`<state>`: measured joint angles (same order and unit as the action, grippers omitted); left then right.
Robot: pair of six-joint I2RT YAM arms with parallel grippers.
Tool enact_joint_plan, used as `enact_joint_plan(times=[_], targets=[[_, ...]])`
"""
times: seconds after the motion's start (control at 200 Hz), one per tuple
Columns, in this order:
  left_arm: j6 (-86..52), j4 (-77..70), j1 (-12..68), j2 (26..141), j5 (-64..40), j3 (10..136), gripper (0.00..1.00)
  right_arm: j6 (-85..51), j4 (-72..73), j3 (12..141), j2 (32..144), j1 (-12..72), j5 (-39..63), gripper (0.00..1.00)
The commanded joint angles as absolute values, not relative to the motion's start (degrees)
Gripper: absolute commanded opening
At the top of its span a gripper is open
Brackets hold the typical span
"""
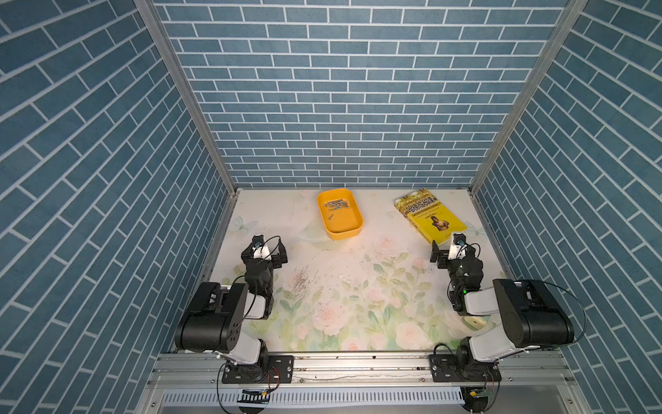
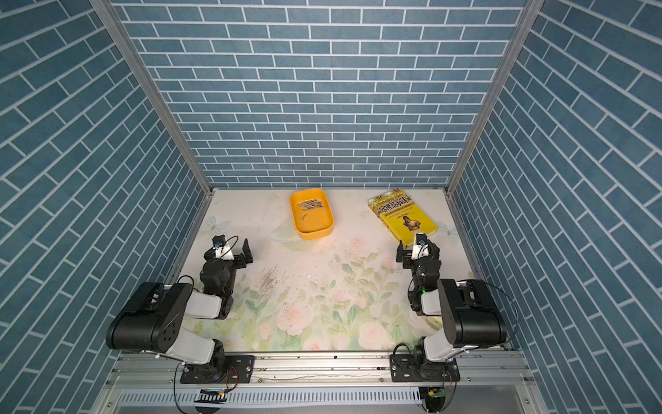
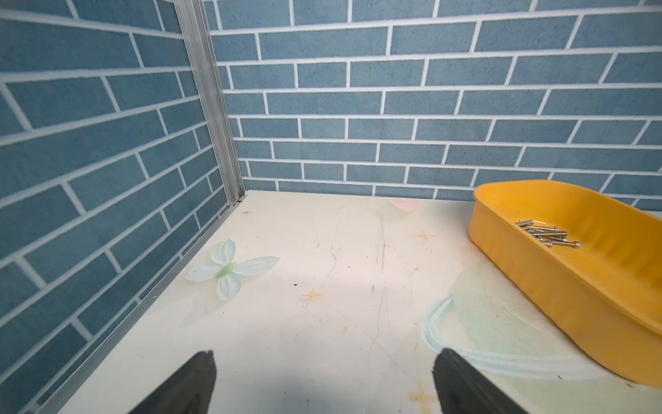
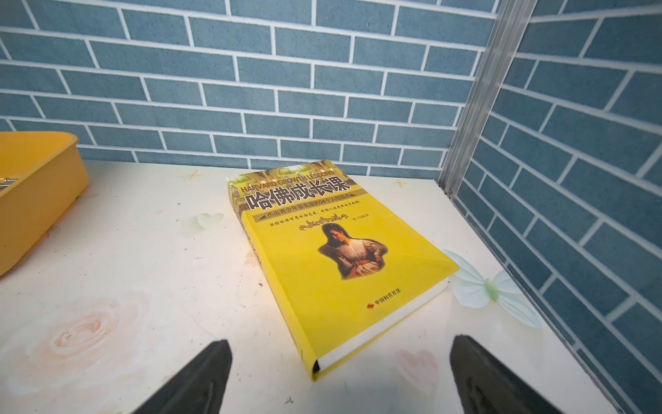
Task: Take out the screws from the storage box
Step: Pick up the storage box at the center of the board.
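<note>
The storage box [image 1: 344,234] is an orange-yellow tray at the back of the table, left of centre; it also shows in a top view [image 2: 315,234]. The screws [image 1: 336,204] lie in a small silvery heap in its far end, with one apart nearer the middle. In the left wrist view the storage box [image 3: 559,286] and the screws [image 3: 548,234] sit off to one side of my open left gripper [image 3: 325,355]. My left gripper [image 1: 265,247] hovers well above the table, to the left of the box's near left corner. My right gripper [image 1: 453,247] is open in front of the book, its jaws empty [image 4: 342,342].
A yellow book [image 1: 430,217] with a brown figure lies at the back right, its near corner between the right fingers' line of sight [image 4: 340,258]. A small pale green block [image 1: 473,322] sits by the right arm. Dark speckle marks [image 1: 301,281] are printed on the floral mat.
</note>
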<state>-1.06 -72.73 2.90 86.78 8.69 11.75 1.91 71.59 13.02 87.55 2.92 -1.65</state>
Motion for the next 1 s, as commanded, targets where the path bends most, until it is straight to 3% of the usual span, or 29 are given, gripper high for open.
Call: enact_joint_plan(times=[0.0,0.865,0.93,0.995], targets=[[-1.1,-72.5,2.5,86.7,8.1,12.5,1.00,2.7,72.9,12.8,87.7,2.7,-1.2,1.00],[-1.1,-72.7,2.7,86.4,8.2,12.5,1.00,2.6,72.9,12.7,87.5,2.6,-1.0,1.00],[-0.6,-64.7,3.7,83.7,10.2,16.1,1.00,3.0,68.8,14.5,86.2,2.7,-0.3,1.00],[-4.4,-43.4,5.7,81.3,19.8,26.0,1.00,3.3,62.8,16.3,83.5,3.1,-0.9,1.00]])
